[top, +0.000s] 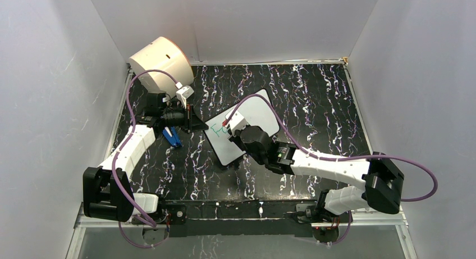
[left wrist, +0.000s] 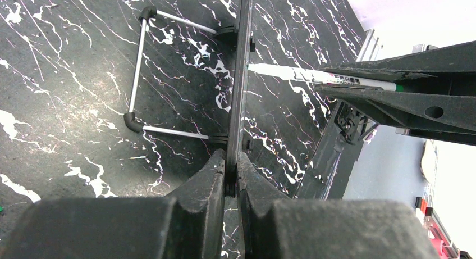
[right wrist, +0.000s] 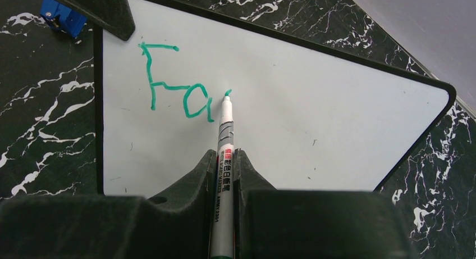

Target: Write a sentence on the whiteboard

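Was a small whiteboard (top: pixel 259 110), shiny white with a thin black frame and round corners. Stood propped up near the middle of the black table (top: pixel 314 101), turned at a slant. Showed only its thin edge in the left wrist view. Had just the start of the sentence (right wrist: pixel 151 79) on it: a big "F" and a small "a" in thin green, close to one corner.

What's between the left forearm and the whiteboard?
A small blue object lies there, beside the whiteboard; the top view shows it best.
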